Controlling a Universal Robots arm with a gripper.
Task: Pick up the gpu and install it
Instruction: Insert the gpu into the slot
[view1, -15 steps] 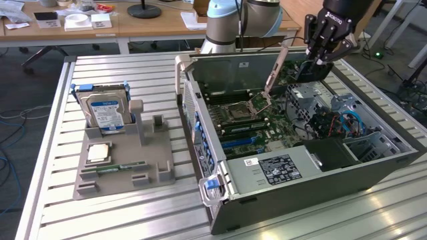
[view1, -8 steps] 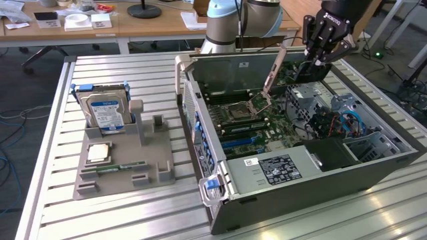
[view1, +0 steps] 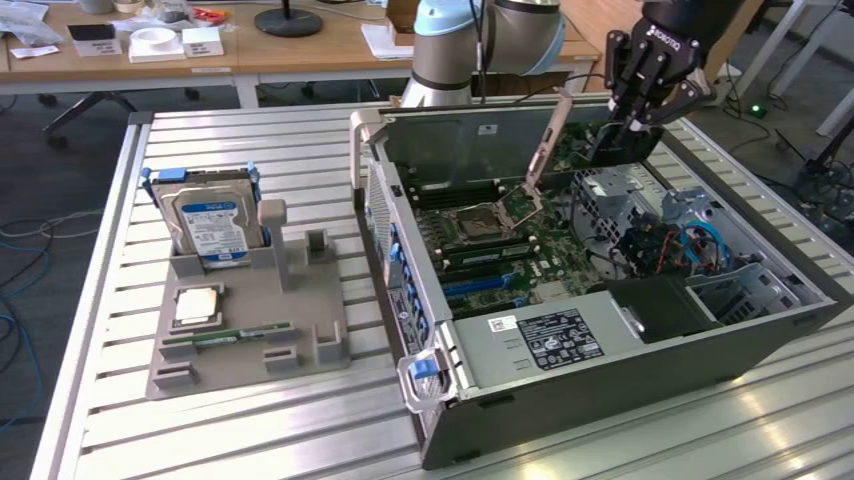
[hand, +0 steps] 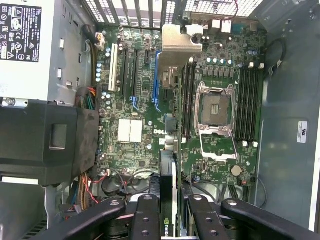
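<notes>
Gripping the gpu (hand: 169, 192) in the part-closed tool (view1: 638, 118) over the motherboard (hand: 125, 167), case's (view1: 601, 365) 1 o'clock; lifted, not yet seated.

In the wrist view the gpu (hand: 168, 195) stands edge-on, faces hidden, its near end cut off at the border along with the tool (hand: 170, 215). Print on the power supply label (hand: 20, 25) is too small to read.

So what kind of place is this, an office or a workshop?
Probably a robotics lab or test workshop: a robot arm holds a gpu over an open computer case on a slatted metal bench, a grey tray presents a hard drive, and office desks stand behind.
</notes>
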